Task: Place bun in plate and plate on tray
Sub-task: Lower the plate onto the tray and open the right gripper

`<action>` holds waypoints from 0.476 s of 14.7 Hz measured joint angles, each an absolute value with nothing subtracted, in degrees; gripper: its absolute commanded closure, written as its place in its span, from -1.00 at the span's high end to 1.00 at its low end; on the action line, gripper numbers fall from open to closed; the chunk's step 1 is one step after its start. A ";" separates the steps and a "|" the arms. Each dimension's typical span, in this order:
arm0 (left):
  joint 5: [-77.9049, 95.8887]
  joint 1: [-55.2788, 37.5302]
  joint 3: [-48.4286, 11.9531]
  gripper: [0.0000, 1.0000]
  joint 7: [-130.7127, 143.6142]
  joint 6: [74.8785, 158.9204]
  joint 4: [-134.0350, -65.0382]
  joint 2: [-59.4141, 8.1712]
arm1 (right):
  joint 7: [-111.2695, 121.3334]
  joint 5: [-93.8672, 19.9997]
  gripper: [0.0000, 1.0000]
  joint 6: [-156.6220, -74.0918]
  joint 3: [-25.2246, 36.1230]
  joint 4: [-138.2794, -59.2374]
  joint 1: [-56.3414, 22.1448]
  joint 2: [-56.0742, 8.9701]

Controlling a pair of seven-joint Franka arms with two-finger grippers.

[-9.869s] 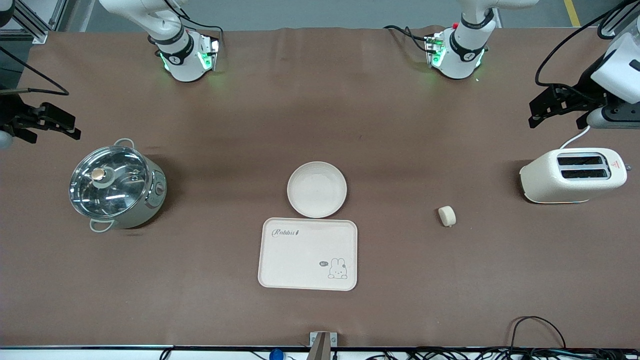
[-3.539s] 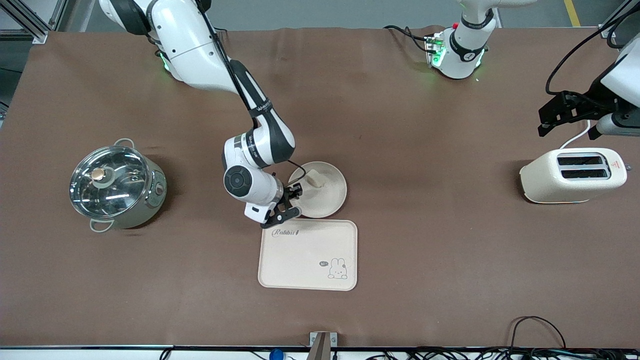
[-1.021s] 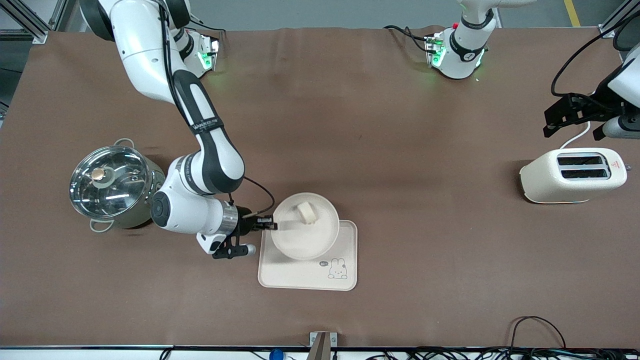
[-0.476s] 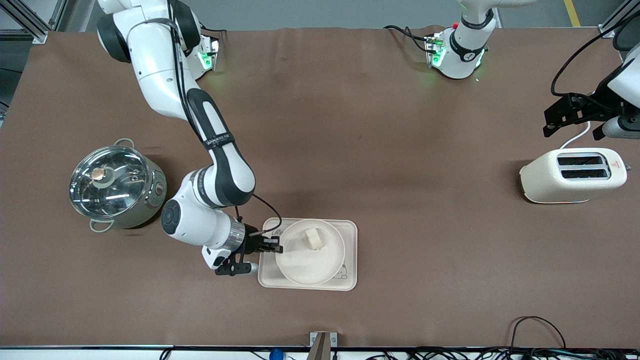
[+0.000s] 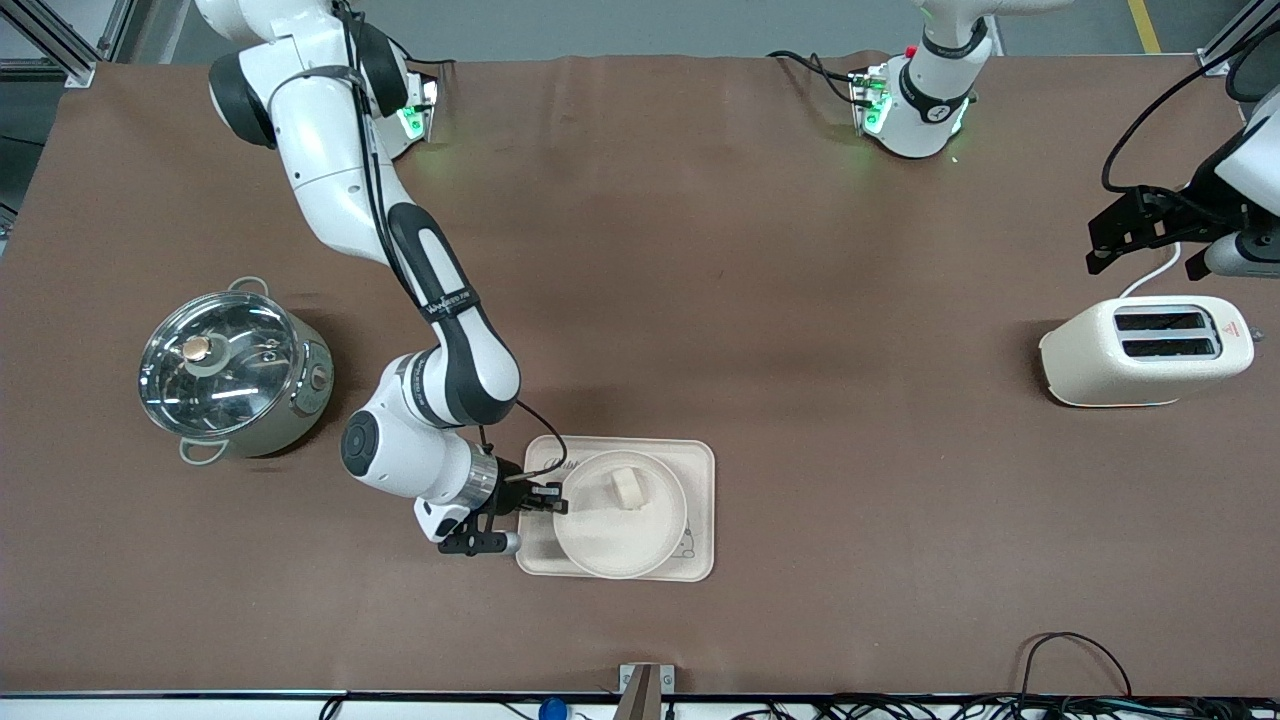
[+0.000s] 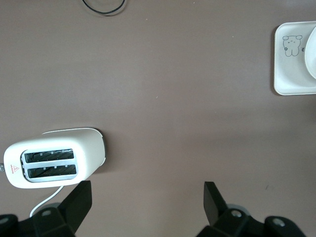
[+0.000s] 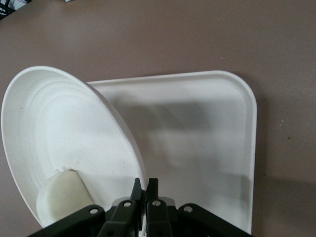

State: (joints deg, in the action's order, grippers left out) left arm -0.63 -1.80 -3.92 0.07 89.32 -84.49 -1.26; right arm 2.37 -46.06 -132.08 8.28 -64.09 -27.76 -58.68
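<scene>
The round cream plate (image 5: 604,535) hangs tilted over the tray (image 5: 700,462), with the small cream bun (image 5: 628,487) lying in it. My right gripper (image 5: 550,497) is shut on the plate's rim at the side toward the right arm's end. In the right wrist view the plate (image 7: 59,128) slopes above the tray (image 7: 212,143), the bun (image 7: 61,197) lies close to the gripper (image 7: 145,186), and the plate casts a shadow on the tray. My left gripper (image 5: 1141,268) waits open over the table by the toaster; the left wrist view shows nothing between its fingers (image 6: 79,202).
A steel pot with a glass lid (image 5: 232,375) stands toward the right arm's end of the table. A cream toaster (image 5: 1145,350) stands toward the left arm's end, with its cord running toward the left arm. Cables lie along the front edge.
My right gripper has carried the plate with the bun toward the front camera, from the table behind the tray to over its middle. The left arm has moved slightly.
</scene>
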 measured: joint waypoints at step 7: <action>-0.63 -1.80 -3.92 1.00 0.07 89.31 -84.49 -1.26 | 2.18 -46.07 -0.95 -132.06 7.98 -64.04 -27.25 -60.02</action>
State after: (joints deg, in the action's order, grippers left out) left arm -0.63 -1.80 -3.92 0.07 89.31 -84.49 -1.26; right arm 2.18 -46.07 -132.06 7.98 -64.04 -27.25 -60.02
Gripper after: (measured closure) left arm 0.000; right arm 0.952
